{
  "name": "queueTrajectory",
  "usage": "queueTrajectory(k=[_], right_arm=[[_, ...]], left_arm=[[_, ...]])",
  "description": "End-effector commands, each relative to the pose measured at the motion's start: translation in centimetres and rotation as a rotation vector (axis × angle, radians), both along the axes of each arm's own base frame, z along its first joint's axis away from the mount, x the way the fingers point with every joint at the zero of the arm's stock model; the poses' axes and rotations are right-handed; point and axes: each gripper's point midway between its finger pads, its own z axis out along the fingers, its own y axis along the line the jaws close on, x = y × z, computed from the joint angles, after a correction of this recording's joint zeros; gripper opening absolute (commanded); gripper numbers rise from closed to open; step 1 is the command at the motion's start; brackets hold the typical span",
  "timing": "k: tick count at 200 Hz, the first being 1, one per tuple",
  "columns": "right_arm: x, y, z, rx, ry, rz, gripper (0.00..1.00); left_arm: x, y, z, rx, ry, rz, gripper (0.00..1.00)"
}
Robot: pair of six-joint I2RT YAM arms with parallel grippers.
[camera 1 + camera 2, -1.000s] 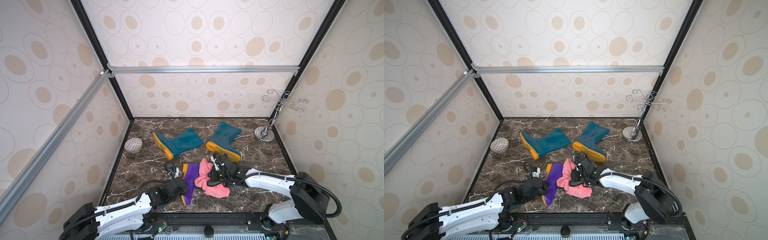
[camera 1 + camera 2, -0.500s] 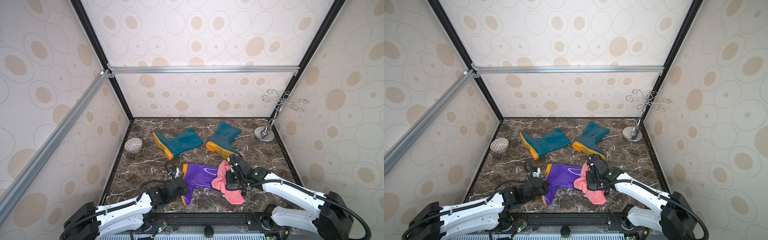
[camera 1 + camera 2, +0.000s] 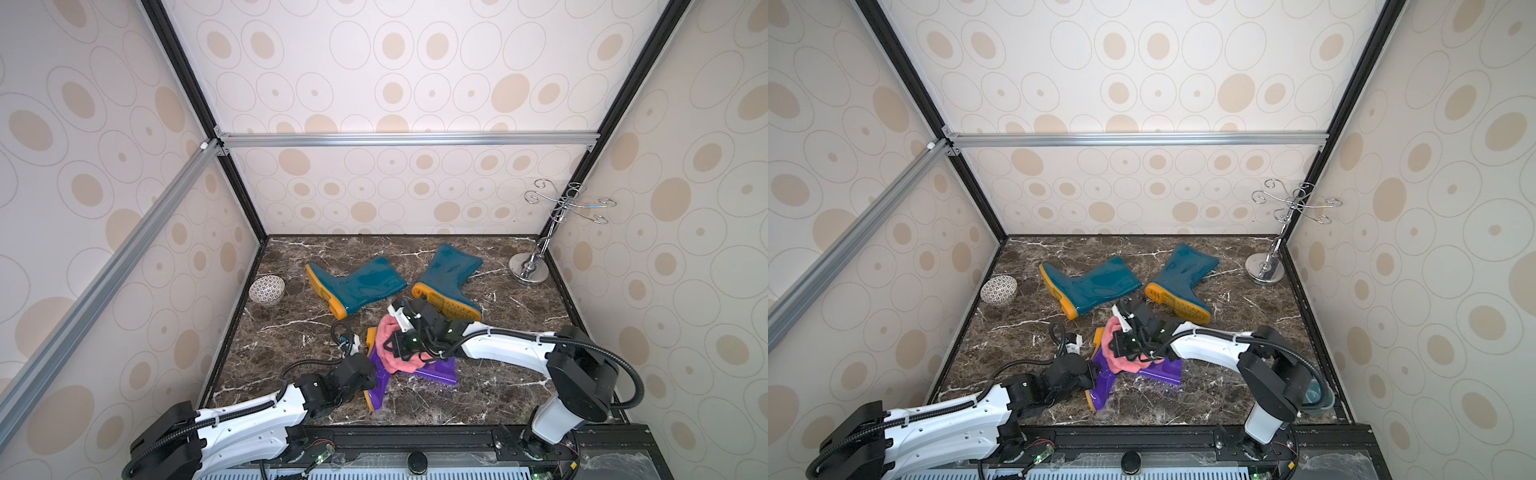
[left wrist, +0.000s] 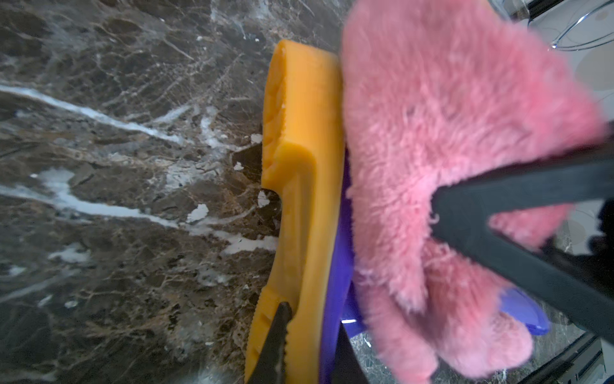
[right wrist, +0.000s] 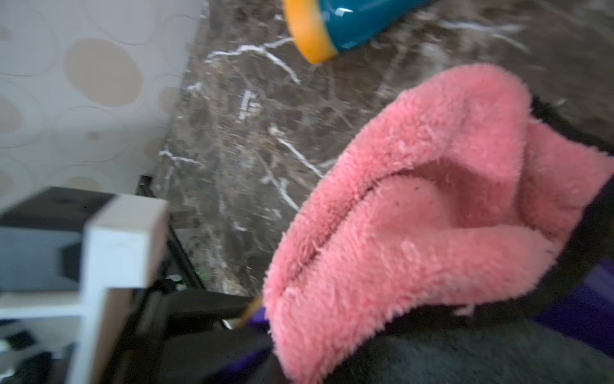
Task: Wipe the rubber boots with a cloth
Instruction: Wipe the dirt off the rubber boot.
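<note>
- My left hand (image 4: 310,332) is clamped on the sole end of the glossy purple rubber boot (image 3: 438,369). One finger sits on the yellow-orange tread and the other on the purple side. I judge this grip is there to pin the boot, so it does not skate away under the rubbing.
- That boot lies on its side on the dark marble counter (image 3: 291,332), near the front edge. Its sole is turned towards my left arm and its shaft points towards my right one.
- My right hand (image 3: 392,347) is clenched on a bunch of the fluffy pink terry cloth (image 3: 387,328). The cloth is draped over the foot of the purple boot, right up against the sole. Gripping it bunched leaves loose folds to drag across the rubber.
- The two dark teal rubber boots (image 3: 357,284) (image 3: 451,274) lie on their sides farther back, apart from the cloth. I take them to be waiting their turn.
</note>
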Motion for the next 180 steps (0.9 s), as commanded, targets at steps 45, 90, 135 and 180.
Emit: queueTrajectory(k=[45,90,135,180], right_arm=[[2.5,-7.9,-4.1,-0.08,0.038,-0.289,0.0],[-0.2,-17.2,-6.6,-0.328,0.011,-0.379,0.0],[-1.9,-20.3,-3.3,-0.397,-0.087,-0.324,0.0],[-1.6,-14.8,-3.5,-0.223,0.012,-0.215,0.0]], left_arm=[[0.9,-0.7,1.8,-0.054,-0.056,0.01,0.0],[1.2,-0.4,1.8,-0.011,-0.074,0.007,0.0],[1.5,-0.8,2.2,-0.014,-0.101,-0.013,0.0],[1.4,-1.0,2.1,-0.007,-0.104,-0.032,0.0]])
